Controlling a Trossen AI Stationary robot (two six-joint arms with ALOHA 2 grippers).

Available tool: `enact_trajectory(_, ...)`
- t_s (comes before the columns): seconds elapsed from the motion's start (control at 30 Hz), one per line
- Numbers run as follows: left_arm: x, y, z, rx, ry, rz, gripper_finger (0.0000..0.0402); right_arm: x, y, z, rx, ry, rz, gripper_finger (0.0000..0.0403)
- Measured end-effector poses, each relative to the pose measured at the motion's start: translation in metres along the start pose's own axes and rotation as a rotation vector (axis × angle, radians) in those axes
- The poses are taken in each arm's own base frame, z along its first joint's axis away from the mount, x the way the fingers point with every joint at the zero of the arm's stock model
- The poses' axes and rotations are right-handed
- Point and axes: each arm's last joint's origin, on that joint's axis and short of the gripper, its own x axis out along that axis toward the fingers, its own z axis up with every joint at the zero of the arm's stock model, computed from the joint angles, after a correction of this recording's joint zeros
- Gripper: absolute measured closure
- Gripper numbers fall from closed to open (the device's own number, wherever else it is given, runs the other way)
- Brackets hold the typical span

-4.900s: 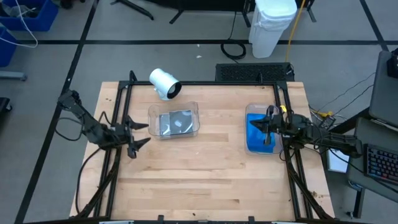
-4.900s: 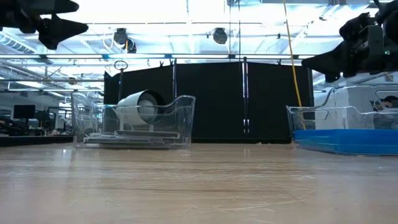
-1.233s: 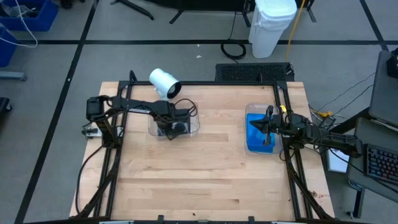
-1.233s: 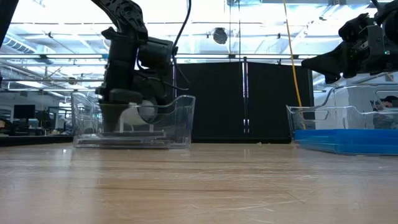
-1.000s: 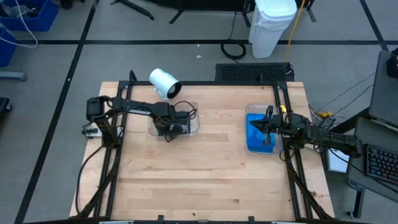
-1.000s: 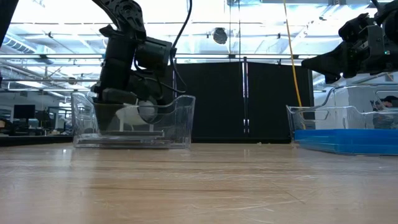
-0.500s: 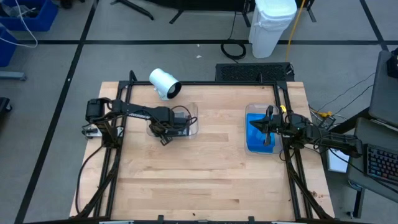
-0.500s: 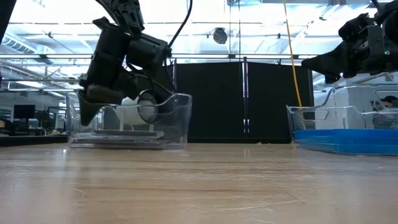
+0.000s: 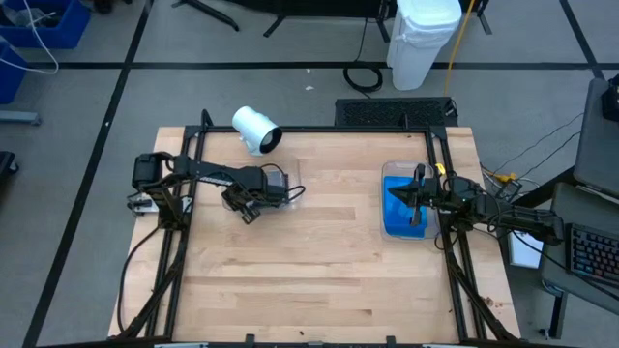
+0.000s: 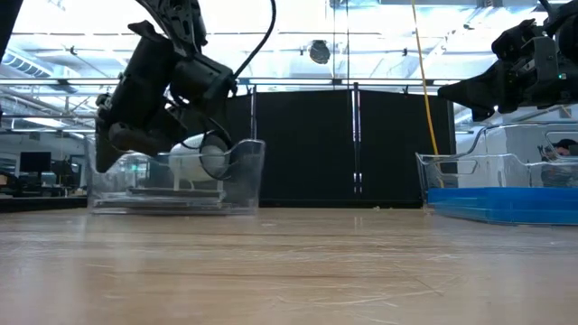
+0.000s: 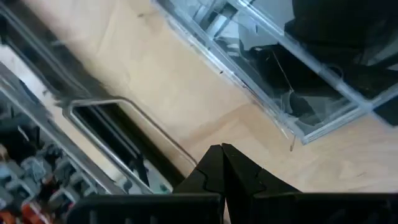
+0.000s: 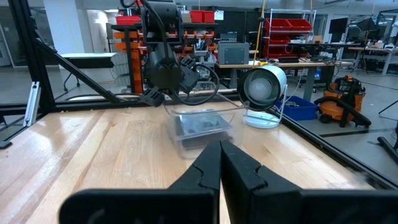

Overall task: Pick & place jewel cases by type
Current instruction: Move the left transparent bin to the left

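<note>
Looking at your clear tray (image 9: pixel 276 188), grey cases (image 12: pixel 200 124) lie inside; left gripper (image 9: pixel 248 215) closed beside it, right gripper (image 9: pixel 417 215) closed over the blue-filled tray (image 9: pixel 395 215).

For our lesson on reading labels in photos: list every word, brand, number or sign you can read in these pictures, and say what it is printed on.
None can be read.
Clear tray holding the grey jewel cases: no print shows.
Blue jewel cases: plain, no label visible.
White cylinder: no marking visible.
Red bins on background shelving: any labels are too small to read.
</note>
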Motion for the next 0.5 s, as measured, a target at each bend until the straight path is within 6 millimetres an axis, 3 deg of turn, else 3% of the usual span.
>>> enact_trajectory(0.33, 0.022, 0.006, -0.004, -0.034, 0.090, 0.024, 0.0401, 0.000, 0.000, 0.000, 0.000, 0.000, 0.000, 0.0403)
enact_trajectory(0.5, 0.023, 0.006, -0.004, -0.023, 0.096, 0.024, 0.0401, 0.000, 0.000, 0.000, 0.000, 0.000, 0.000, 0.0403)
